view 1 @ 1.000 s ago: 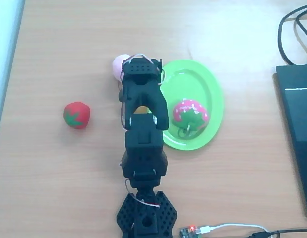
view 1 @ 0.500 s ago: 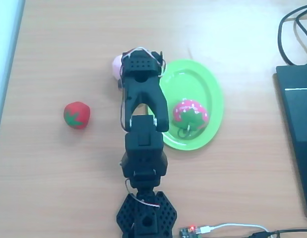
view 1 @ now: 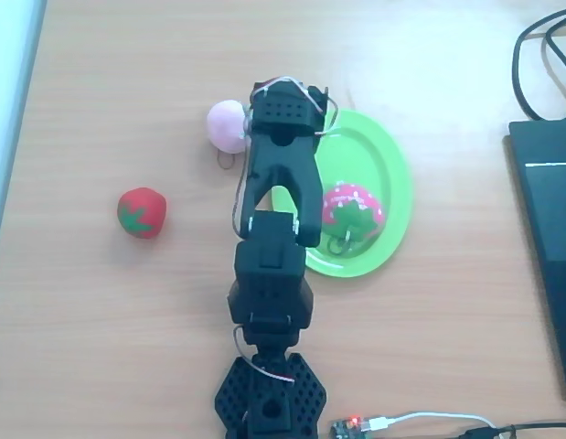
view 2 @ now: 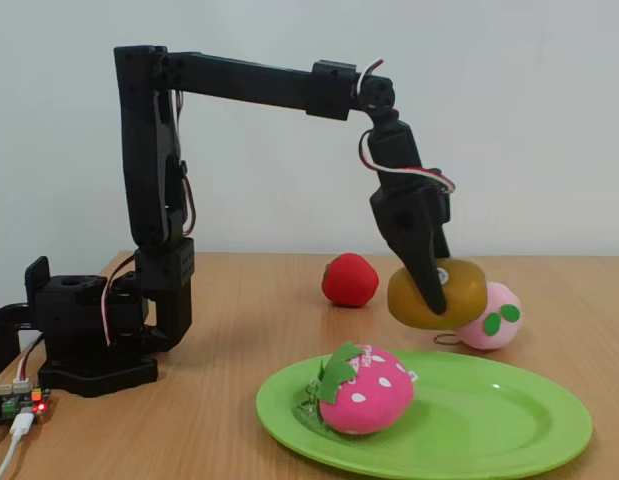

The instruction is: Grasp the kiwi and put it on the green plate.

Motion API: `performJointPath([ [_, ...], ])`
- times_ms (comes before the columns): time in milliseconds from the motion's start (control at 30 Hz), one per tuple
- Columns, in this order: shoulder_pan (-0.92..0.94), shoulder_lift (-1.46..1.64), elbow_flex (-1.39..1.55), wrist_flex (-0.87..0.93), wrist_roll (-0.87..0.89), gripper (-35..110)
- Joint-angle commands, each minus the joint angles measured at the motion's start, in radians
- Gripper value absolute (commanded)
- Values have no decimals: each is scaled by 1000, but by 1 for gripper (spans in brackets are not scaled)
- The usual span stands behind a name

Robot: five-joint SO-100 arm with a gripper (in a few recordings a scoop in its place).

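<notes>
My gripper (view 2: 433,296) is shut on the kiwi (view 2: 463,290), a brown egg-shaped toy with a pale spot, and holds it in the air, clear of the table. The kiwi hangs over the far rim of the green plate (view 2: 509,425), close to the pink-white toy. In the overhead view the black wrist (view 1: 287,114) sits over the plate's (view 1: 392,169) upper left rim and covers the kiwi and the fingers.
A pink strawberry toy (view 1: 353,208) (view 2: 364,392) lies on the plate. The pink-white round toy (view 1: 226,125) (view 2: 496,316) rests just left of the wrist. A red tomato toy (view 1: 141,212) (view 2: 350,279) sits further left. A dark laptop (view 1: 548,229) and cables occupy the right edge.
The arm has swung right, from over the pink-white toy to the plate's upper left rim. The pink-white toy is now uncovered.
</notes>
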Motion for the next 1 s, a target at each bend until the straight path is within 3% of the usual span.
performJointPath([
  [0, 67, 23, -41, 8, 15, 14],
  [467, 241, -51, -66, 6, 67, 14],
  [967, 233, -245, -141, -51, 175, 14],
])
